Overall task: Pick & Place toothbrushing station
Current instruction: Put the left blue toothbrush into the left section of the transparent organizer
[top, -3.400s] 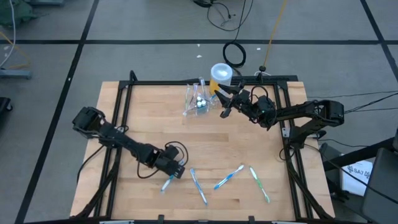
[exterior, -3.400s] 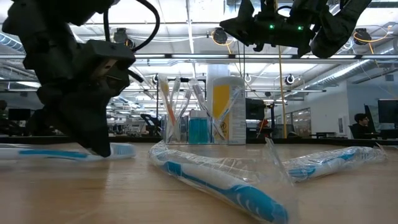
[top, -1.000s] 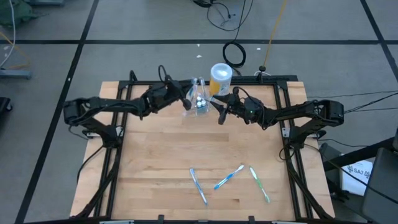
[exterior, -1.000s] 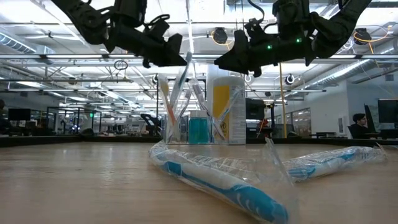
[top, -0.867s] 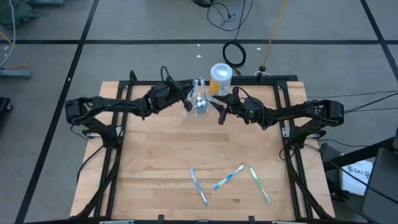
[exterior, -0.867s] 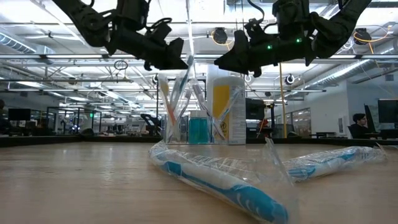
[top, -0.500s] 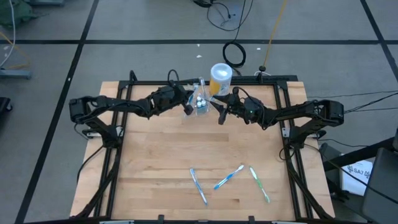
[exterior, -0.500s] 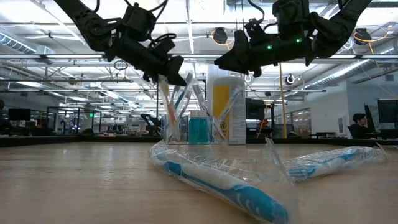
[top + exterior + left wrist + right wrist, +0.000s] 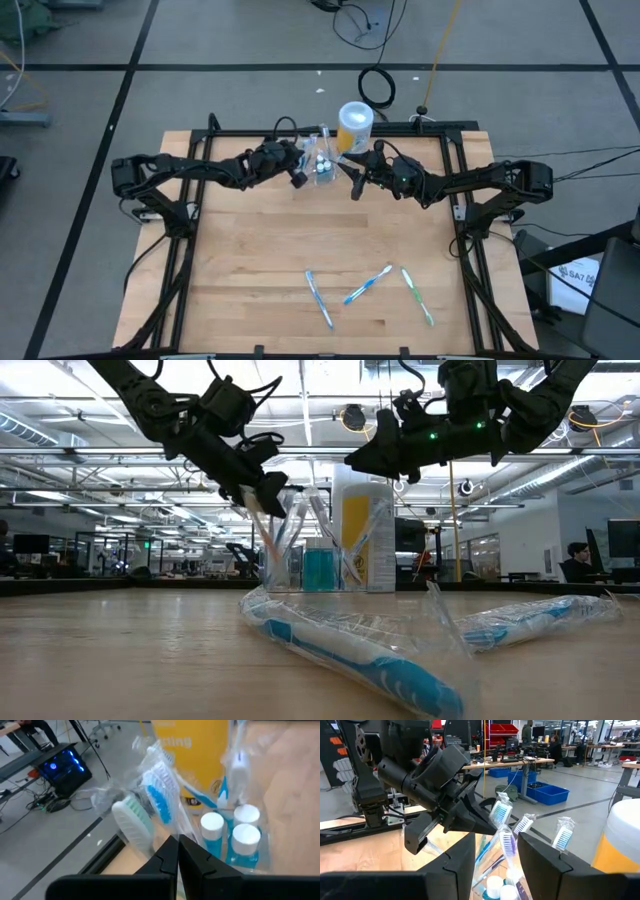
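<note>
The see-through cup [image 9: 322, 168] stands at the table's far middle, holding several wrapped toothbrushes and small blue bottles with white caps [image 9: 235, 832]. My left gripper [image 9: 298, 176] hangs just over the cup's left rim [image 9: 272, 500], shut on a wrapped toothbrush that stands in the cup. My right gripper [image 9: 352, 178] hovers open to the right of the cup and higher than its rim [image 9: 360, 460], pointing level toward it and touching nothing. The toothbrush heads show past its fingers [image 9: 501, 815]. My left gripper pinches the clear wrapper [image 9: 172, 827] at the upper end of a toothbrush between its two fingertips. The fingers slant down from the table's left. The toothbrush stands tilted with its lower end inside the cup. The fingers hide which part of the toothbrush lies under the wrapper.
A taller yellow container with a white lid [image 9: 355, 122] stands right behind the cup. Three wrapped toothbrushes lie near the front edge: [image 9: 318, 298], [image 9: 368, 285], [image 9: 417, 296]. A black frame rail [image 9: 300, 134] runs along the far edge.
My left gripper has sunk toward the cup and tipped its fingers further down, staying shut. The toothbrush it holds has gone deeper into the cup among the others.
</note>
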{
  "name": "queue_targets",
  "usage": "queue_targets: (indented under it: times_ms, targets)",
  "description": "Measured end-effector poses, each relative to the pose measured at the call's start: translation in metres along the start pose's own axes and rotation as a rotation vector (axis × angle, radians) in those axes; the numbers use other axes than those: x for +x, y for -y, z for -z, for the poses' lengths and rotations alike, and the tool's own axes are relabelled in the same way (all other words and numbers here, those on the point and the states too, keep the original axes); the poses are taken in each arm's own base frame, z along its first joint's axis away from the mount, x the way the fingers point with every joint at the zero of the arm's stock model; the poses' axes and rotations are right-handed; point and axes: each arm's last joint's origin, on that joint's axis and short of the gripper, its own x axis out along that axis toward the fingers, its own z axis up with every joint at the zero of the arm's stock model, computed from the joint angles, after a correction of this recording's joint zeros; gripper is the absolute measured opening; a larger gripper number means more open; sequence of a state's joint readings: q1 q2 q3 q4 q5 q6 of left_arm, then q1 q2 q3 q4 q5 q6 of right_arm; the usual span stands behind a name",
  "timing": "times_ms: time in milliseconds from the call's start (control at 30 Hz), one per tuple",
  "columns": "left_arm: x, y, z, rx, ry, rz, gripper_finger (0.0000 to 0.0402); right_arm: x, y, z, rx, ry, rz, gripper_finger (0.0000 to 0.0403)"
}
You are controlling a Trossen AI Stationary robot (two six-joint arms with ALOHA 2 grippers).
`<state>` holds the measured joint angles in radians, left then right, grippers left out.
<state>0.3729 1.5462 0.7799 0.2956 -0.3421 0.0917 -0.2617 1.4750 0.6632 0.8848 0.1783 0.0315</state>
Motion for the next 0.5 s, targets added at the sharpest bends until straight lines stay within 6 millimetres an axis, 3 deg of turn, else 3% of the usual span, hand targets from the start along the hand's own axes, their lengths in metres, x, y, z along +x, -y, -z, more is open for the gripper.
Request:
queue_targets:
  times_ms: [167, 500]
  targets:
    - [-0.0004, 0.0008, 0.0028, 0.013, -0.030, 0.004, 0.0005, 0.0000, 0.0000, 0.0000, -0.017, 0.000, 0.000, 0.0139]
    - [-0.0024, 0.0067, 0.0023, 0.037, -0.025, 0.021, 0.0054, 0.0000, 0.0001, 0.0000, -0.017, 0.000, 0.002, 0.0139]
